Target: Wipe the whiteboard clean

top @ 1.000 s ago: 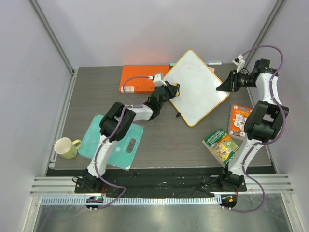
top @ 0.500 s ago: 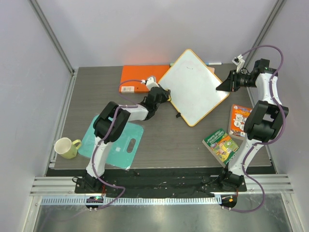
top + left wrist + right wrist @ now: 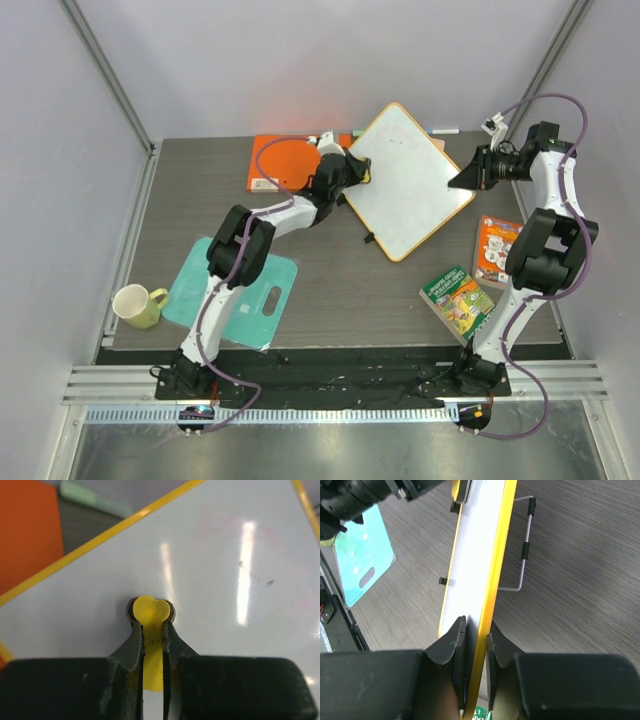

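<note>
The whiteboard, white with a thin yellow rim, lies tilted like a diamond at the back of the table. My left gripper is over its left part, shut on a small yellow pad whose tip presses on the white surface. A few faint dark specks remain on the board. My right gripper is shut on the board's right corner. In the right wrist view its jaws clamp the yellow rim, holding the board on edge above the table.
An orange folder lies left of the board, partly under my left arm. A teal cutting board and a yellow-green mug are at front left. Two picture books lie at right. A marker sits behind the board.
My left gripper swept down-left to the board's left edge, then came back up onto the board's upper left part. The right arm has not moved.
</note>
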Tool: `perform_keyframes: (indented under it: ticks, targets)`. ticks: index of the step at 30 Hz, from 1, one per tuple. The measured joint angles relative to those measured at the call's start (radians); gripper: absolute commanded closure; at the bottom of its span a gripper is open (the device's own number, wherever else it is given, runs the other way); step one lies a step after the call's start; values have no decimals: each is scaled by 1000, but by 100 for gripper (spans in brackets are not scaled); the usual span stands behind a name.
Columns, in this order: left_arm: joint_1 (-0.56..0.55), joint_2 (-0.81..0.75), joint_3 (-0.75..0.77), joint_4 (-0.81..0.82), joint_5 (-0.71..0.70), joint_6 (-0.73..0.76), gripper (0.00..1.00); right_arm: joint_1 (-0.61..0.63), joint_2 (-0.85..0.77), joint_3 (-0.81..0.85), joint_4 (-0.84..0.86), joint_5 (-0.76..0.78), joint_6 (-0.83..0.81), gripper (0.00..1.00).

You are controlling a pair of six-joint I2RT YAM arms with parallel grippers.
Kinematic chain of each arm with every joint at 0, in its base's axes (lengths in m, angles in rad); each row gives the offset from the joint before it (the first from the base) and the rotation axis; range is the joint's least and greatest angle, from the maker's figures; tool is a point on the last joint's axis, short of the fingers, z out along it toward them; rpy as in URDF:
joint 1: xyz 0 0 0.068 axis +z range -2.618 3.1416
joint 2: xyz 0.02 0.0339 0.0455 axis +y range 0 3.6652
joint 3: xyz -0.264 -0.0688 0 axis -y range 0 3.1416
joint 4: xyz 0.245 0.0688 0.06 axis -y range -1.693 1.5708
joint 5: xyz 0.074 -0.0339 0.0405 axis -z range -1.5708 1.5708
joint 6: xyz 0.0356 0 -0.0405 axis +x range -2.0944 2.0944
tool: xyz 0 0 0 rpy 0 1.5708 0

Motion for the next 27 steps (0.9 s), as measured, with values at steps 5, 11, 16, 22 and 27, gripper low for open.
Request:
perform_keyframes:
  ticks: [5,11,16,22,27]
  targets:
    - [-5,114,319,-111,61,74,100,0,-2,0,-5,6,-8,99]
    - [-17,150,454,-203,88,194,100,11,-16,10,-37,29,-45,99]
    - [-25,131,430,-203,74,299,100,46,-47,24,-46,94,-48,99]
    - [-48,96,414,-227,-1,425,100,113,-111,33,-54,201,-44,99]
    - [-55,68,373,-208,-26,463,100,139,-123,49,-72,242,-43,99]
